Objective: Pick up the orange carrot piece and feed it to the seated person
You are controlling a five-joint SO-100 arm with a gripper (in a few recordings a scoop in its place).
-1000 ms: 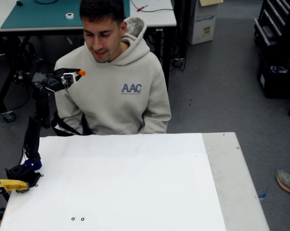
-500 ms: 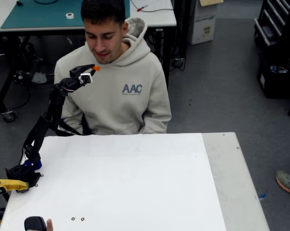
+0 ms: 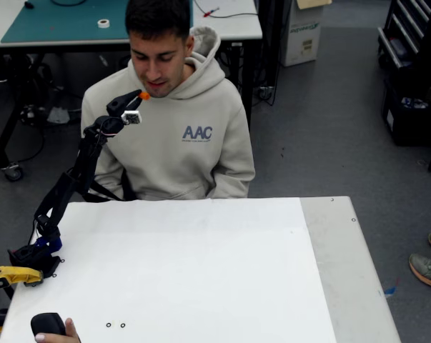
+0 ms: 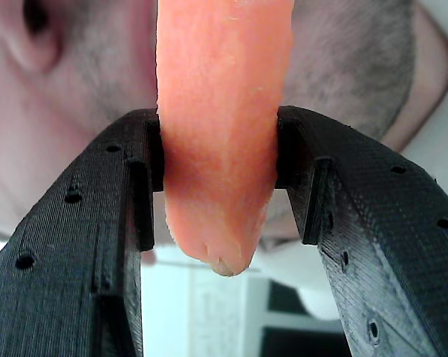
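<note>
The orange carrot piece [image 3: 144, 95] is pinched at the tip of my black gripper [image 3: 138, 97], raised high off the table just below the chin of the seated person [image 3: 174, 136] in a beige hoodie. He leans his head down toward it. In the wrist view the carrot piece [image 4: 220, 126] stands upright between the two black fingers [image 4: 97, 238], which press on both its sides, with the person's face close behind it.
The white table [image 3: 186, 271] lies below, with my arm's base [image 3: 33, 254] and a yellow clamp [image 3: 11, 275] at its left edge. A hand on a dark object [image 3: 51, 327] shows at the bottom left. A shoe [image 3: 428, 270] is on the floor at right.
My arm has stretched to the right, carrying the carrot at about the same height to just under the person's chin. A hand has come in at the bottom left.
</note>
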